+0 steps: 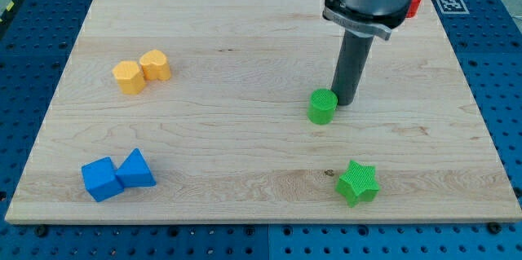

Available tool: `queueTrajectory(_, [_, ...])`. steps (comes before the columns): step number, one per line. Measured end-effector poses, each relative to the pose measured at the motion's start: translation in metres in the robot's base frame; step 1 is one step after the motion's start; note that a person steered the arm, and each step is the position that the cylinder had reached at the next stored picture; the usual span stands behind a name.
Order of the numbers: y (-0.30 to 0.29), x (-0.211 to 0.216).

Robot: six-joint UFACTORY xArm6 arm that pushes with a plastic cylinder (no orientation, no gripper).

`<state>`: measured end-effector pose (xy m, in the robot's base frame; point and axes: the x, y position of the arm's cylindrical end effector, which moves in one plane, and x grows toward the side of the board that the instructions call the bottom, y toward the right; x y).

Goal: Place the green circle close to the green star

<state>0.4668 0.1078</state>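
Observation:
The green circle [322,106] is a short green cylinder right of the board's centre. The green star [358,182] lies near the view's bottom right, well below the circle and a little to its right. My tip [345,101] rests on the board just right of the green circle, touching or almost touching its upper right side. The dark rod rises from there to the arm's grey flange at the view's top.
Two yellow blocks [141,71] sit side by side at the upper left. Two blue blocks [117,175] sit together at the lower left. A red block [413,2] shows partly behind the arm at the top right. The wooden board [245,40] ends at blue perforated table.

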Motion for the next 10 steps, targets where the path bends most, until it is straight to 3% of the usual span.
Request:
queueTrajectory(2, [-0.031, 0.013])
queueTrajectory(4, [-0.089, -0.015])
queueTrajectory(5, [-0.102, 0.003])
queueTrajectory(7, [-0.041, 0.038])
queueTrajectory(10, [-0.004, 0.082])
